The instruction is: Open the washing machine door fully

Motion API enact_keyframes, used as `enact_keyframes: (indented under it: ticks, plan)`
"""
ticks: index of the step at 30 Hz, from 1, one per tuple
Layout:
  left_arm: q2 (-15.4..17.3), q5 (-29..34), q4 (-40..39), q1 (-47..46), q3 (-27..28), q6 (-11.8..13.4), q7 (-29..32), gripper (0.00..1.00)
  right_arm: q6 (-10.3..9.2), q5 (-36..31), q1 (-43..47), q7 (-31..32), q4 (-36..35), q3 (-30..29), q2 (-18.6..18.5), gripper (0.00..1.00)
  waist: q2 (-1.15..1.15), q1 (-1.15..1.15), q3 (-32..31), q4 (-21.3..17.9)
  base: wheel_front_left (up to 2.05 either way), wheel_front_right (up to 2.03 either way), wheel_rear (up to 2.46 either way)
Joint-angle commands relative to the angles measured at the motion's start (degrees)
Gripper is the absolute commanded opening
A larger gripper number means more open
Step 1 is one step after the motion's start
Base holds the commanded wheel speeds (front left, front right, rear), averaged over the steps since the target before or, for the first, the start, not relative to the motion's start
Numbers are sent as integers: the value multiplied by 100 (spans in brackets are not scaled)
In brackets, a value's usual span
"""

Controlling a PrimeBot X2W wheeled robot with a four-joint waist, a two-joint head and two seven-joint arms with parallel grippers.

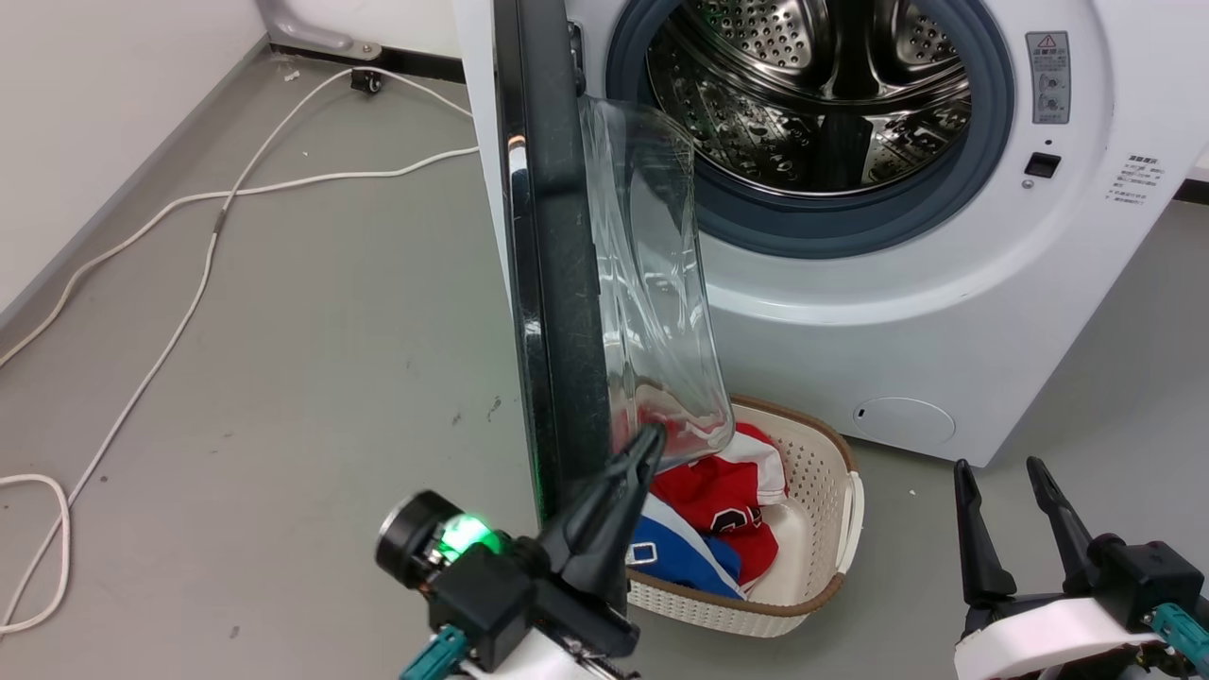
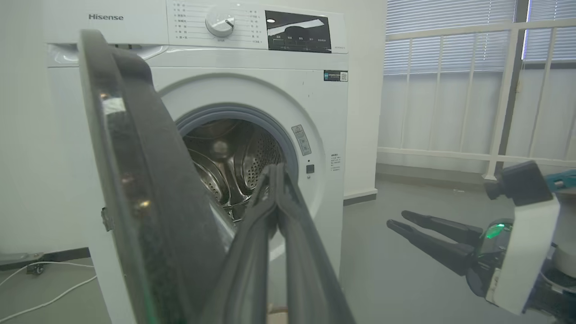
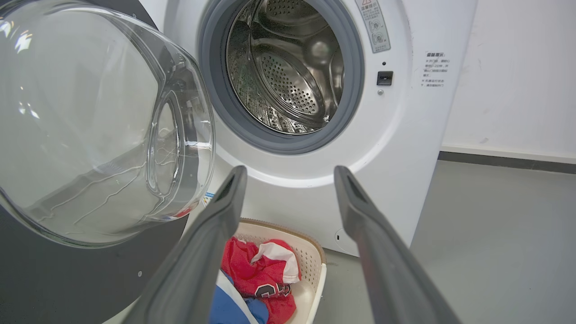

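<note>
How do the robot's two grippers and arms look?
Both the left gripper and right gripper have two long, tapered black fingers on a black block. Behind come teal fittings and a white forearm shell. A green light glows on the left one.

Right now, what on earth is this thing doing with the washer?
A two-armed robot is working on the washing machine door. The door stands partly open, sticking out from the washing machine. The left fingers, pressed together, are at its inner side by the glass bulge, seemingly to push it wider; contact is unclear. The right fingers, spread and empty, hang off to the side. A basket of clothes sits on the floor below the door.
</note>
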Motion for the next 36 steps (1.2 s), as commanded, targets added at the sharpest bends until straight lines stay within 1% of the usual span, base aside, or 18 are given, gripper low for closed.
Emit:
enact_keyframes:
  ticks: [1,5,8,13,17,27,32,36]
  plan:
    - [-7,-126,150,49,-74,-4,72,0,-4,43,-51,-12,4,6,9,100,0,0,11,13,0,0,0]
    - [98,-375,620,-5,-267,-8,271,0,-4,47,-119,-12,36,10,9,100,0,0,61,25,0,0,0]
    - [140,-530,872,-70,-350,-1,302,0,-4,45,-124,-12,57,9,9,100,0,0,87,36,0,0,0]
    - [203,-603,1208,-129,-295,16,280,0,-4,64,-117,-11,86,-23,10,100,0,0,112,75,0,0,0]
    - [235,-628,1412,-160,-209,90,243,0,-4,80,-97,-11,115,-20,10,100,0,0,105,125,0,0,0]
    - [360,-718,1581,-166,82,288,129,0,-4,141,-39,-11,193,22,9,100,0,0,53,457,0,0,0]
    - [436,-800,1523,-169,207,310,67,0,-4,157,-37,-11,227,52,8,100,0,0,69,660,0,0,0]
    - [531,-946,1523,-157,467,385,33,0,-4,132,-47,-11,235,49,8,100,0,0,148,839,0,0,0]
